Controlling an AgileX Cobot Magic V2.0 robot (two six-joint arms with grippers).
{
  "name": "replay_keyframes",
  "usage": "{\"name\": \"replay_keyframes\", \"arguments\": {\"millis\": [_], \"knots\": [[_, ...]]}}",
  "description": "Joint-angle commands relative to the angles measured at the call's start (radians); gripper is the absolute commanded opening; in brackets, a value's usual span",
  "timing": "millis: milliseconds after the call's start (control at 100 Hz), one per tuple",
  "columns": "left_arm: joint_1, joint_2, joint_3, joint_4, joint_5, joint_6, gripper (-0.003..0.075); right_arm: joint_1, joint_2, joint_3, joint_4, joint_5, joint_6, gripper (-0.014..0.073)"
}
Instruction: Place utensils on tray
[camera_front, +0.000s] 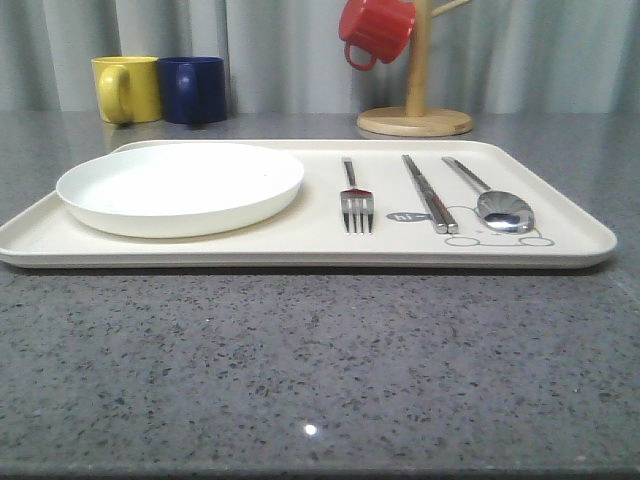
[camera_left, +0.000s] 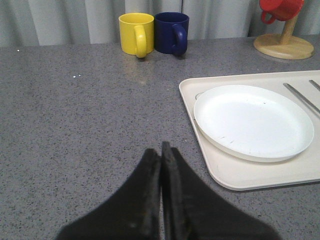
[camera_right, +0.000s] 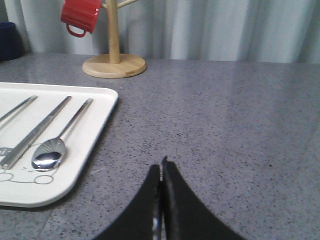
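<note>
1. Four task items lay on the cream tray (camera_front: 300, 245): the white plate (camera_front: 180, 187) on its left part, then the fork (camera_front: 355, 197), the chopsticks (camera_front: 429, 193) and the spoon (camera_front: 495, 201) side by side to the right, all with handles pointing away from the robot.
2. The chopsticks lay close together as a pair, between the fork and the spoon, their near tips beside the printed grey bubble.
3. The tray sat on a grey speckled table (camera_front: 320, 370).
4. The left gripper (camera_left: 161, 152) hung over bare table to the left of the tray, its black fingers pressed together and holding nothing.
5. The right gripper (camera_right: 161, 167) hung over bare table to the right of the tray, fingers likewise closed and empty.
6. Behind the tray stood a yellow mug (camera_front: 127, 89) and a blue mug (camera_front: 194, 90) just beside each other.
7. A red mug (camera_front: 375, 30) hung on a wooden mug stand (camera_front: 415, 115) at the back.
</note>
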Motion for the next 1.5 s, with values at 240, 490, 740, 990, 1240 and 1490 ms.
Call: {"name": "replay_keyframes", "arguments": {"millis": [240, 490, 740, 990, 1240, 1490], "knots": [[-0.01, 0.011, -0.025, 0.0, -0.076, -0.008, -0.0019, -0.078, -0.109, 0.182, 0.047, -0.203, -0.043, -0.0061], [-0.01, 0.011, -0.024, 0.0, -0.076, -0.008, -0.0019, -0.078, -0.109, 0.178, 0.047, -0.274, -0.041, -0.0061], [-0.01, 0.011, -0.024, 0.0, -0.076, -0.008, -0.0019, -0.078, -0.107, 0.177, 0.047, -0.277, -0.041, -0.0061], [-0.01, 0.011, -0.024, 0.0, -0.076, -0.008, -0.0019, -0.078, -0.107, 0.177, 0.047, -0.277, -0.041, -0.0061], [-0.01, 0.011, -0.024, 0.0, -0.076, -0.008, -0.0019, -0.078, -0.107, 0.177, 0.047, -0.277, -0.041, -0.0061], [-0.01, 0.011, -0.003, 0.069, -0.102, -0.008, -0.0019, -0.078, -0.107, 0.177, 0.047, -0.277, -0.041, -0.0061]]}}
